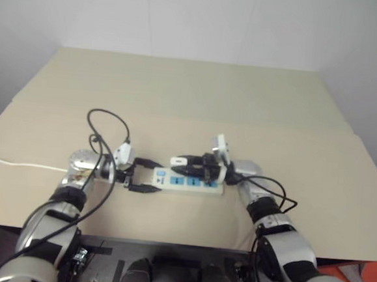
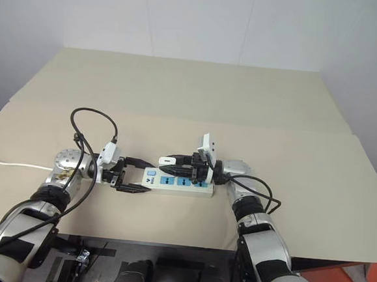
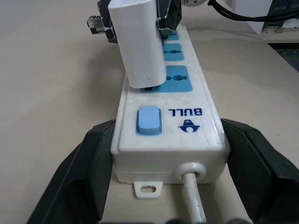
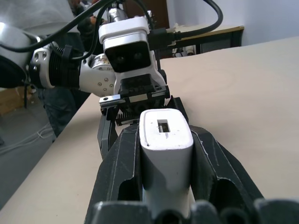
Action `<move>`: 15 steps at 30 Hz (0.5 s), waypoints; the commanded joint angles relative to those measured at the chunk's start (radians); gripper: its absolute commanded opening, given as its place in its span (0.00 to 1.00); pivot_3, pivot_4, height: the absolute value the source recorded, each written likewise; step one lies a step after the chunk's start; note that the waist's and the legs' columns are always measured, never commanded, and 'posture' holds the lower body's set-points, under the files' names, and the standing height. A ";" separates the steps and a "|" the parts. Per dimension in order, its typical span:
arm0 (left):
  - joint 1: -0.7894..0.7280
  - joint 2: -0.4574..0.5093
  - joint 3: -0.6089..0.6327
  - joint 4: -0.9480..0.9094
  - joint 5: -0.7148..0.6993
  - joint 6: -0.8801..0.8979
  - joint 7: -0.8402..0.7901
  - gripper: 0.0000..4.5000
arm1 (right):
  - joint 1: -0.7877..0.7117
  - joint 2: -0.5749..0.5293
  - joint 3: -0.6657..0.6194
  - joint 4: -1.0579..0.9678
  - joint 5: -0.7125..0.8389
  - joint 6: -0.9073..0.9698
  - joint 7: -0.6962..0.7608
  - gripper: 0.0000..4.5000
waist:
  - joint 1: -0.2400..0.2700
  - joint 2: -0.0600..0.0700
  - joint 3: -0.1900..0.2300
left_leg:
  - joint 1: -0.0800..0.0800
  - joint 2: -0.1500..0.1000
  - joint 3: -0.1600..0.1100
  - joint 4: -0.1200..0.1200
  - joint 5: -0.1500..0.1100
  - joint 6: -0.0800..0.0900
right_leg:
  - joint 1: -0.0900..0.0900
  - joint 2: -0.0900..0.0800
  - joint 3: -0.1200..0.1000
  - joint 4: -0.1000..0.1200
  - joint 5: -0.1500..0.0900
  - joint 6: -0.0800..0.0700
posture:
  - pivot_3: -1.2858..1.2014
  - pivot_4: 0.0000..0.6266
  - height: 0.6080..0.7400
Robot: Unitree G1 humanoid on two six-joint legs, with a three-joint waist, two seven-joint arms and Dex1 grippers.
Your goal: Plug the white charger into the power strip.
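Note:
The power strip [image 1: 165, 178] lies flat on the table in front of me, a white bar with blue sockets [image 3: 176, 78] and a blue switch [image 3: 148, 120] at its left end. My left gripper [image 1: 153, 175] is shut on that switch end, one black finger [image 3: 91, 163] pressed to each side. My right gripper [image 1: 188, 164] reaches in from the right, shut on the white charger [image 3: 140, 46]. The charger [image 4: 167, 140] stands tilted over the socket nearest the switch, with its lower end against the strip. Its prongs are hidden.
The strip's white cord [image 1: 17, 163] runs off the table's left edge. Black cables [image 1: 108, 118] loop above my left wrist and beside the right wrist [image 1: 279, 197]. The beige table [image 1: 192, 95] stretches far back toward a white wall. Its front edge is close to me.

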State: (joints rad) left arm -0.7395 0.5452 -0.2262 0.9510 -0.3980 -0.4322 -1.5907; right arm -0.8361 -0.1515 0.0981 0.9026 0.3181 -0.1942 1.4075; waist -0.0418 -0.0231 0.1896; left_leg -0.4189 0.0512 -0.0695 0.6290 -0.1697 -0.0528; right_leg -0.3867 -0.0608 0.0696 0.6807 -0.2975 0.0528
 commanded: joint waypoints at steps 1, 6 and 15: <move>0.001 0.028 -0.004 0.006 0.026 -0.011 -0.024 0.71 | 0.029 -0.068 -0.010 0.082 -0.059 -0.027 0.003 0.25 | 0.000 0.000 0.000 | 0.000 0.000 0.000 0.000 0.000 0.000 | 0.000 0.000 0.000 0.000 0.000 0.000 | 0.52 0.24 1.00; 0.001 0.025 0.001 0.007 0.027 -0.014 -0.024 0.71 | 0.043 -0.077 -0.006 0.112 -0.076 -0.065 -0.012 0.25 | 0.000 0.000 0.000 | 0.001 0.000 0.000 0.000 0.000 0.000 | 0.001 0.000 0.000 0.000 0.000 0.000 | 0.52 0.24 1.00; -0.002 0.023 0.001 0.006 0.027 -0.013 -0.024 0.71 | 0.059 -0.093 0.039 0.129 -0.146 -0.104 -0.062 0.25 | 0.000 0.001 -0.001 | 0.004 0.000 0.000 0.000 0.000 0.000 | 0.004 0.000 0.000 0.000 0.000 0.000 | 0.52 0.24 1.00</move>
State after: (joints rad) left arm -0.7416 0.5422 -0.2254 0.9588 -0.3871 -0.4323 -1.5849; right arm -0.8293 -0.1578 0.1242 0.9358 0.2701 -0.3234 1.3912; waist -0.0417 -0.0226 0.1886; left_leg -0.4142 0.0511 -0.0695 0.6288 -0.1697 -0.0528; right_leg -0.3822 -0.0609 0.0697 0.6806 -0.2976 0.0529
